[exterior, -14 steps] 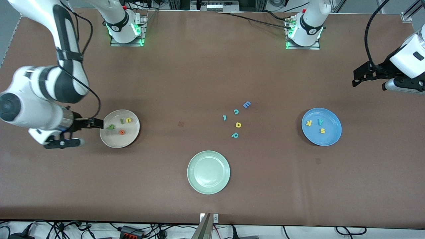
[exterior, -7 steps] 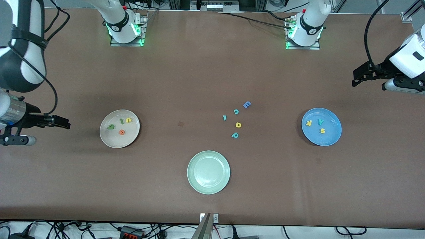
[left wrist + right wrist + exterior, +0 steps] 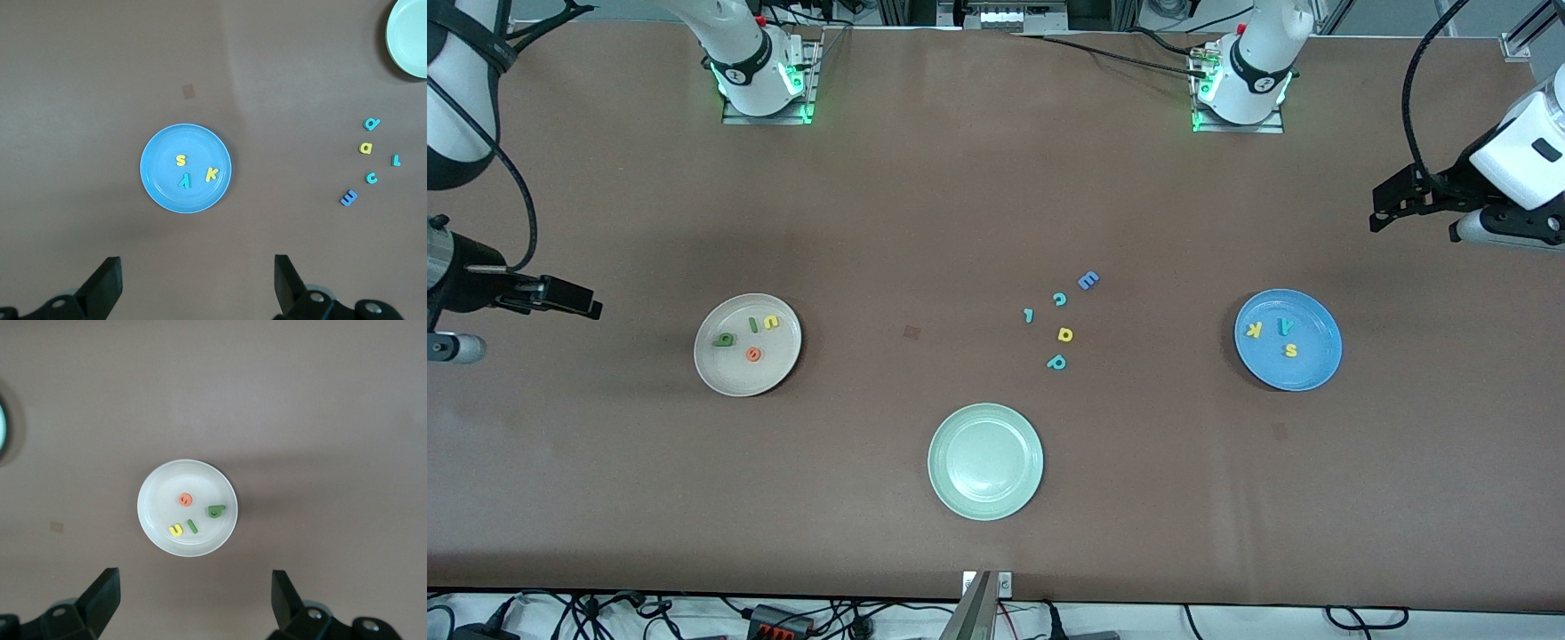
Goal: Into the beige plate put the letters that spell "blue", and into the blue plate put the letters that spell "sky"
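Observation:
The beige plate holds a green "b", a dark green "l", a yellow "u" and an orange "e". In the blue plate lie a yellow "k", a teal "y" and a yellow "s". My right gripper hangs open and empty over bare table beside the beige plate, at the right arm's end. My left gripper waits open and empty over the table's left-arm end, with the blue plate in its wrist view.
A pale green plate sits nearer the front camera, mid-table. Between the two task plates lie loose letters: a blue "E", a teal "c", a teal hooked piece, a yellow "a" and a teal "p".
My right gripper has drawn back from the beige plate's edge toward the right arm's end of the table and risen. The left arm and all letters have stayed put.

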Controlling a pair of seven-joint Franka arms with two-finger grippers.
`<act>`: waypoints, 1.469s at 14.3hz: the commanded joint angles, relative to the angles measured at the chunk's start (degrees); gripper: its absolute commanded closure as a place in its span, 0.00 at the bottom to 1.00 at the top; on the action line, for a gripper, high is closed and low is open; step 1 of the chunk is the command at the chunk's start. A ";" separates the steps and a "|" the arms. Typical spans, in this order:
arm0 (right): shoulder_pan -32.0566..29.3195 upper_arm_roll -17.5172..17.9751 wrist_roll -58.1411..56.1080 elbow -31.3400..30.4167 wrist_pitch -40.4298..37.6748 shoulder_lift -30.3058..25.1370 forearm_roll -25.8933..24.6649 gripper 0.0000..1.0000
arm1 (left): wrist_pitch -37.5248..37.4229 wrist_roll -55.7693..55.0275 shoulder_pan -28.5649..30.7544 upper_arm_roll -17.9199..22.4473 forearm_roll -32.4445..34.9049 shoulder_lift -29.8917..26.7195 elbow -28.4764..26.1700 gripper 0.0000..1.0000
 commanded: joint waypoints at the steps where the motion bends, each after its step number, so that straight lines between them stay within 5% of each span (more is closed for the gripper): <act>1: -2.68 2.06 1.06 0.48 -1.22 -3.03 -2.26 0.00 | -1.49 -0.56 -0.24 0.01 0.42 0.79 1.95 0.00; 4: -14.79 16.09 0.53 0.39 -0.96 -6.63 -9.62 0.00 | -1.49 -0.56 -0.24 0.01 0.42 0.88 1.95 0.00; 7: -23.05 26.55 0.62 -1.27 -0.69 -8.22 -13.16 0.00 | -1.75 -0.56 -0.24 0.01 0.42 0.88 1.95 0.00; 12: -23.70 27.29 0.53 -2.42 -1.31 -8.49 -13.43 0.00 | -1.84 -0.47 -0.15 0.01 0.42 0.79 1.95 0.00; 18: -23.70 27.47 0.01 -18.05 4.40 -18.58 -13.52 0.00 | -1.93 -0.47 0.02 0.10 0.42 0.79 1.95 0.00; 21: -23.70 27.73 0.09 -20.09 5.03 -20.79 -13.60 0.00 | -1.93 -0.38 0.11 0.10 0.42 0.79 1.95 0.00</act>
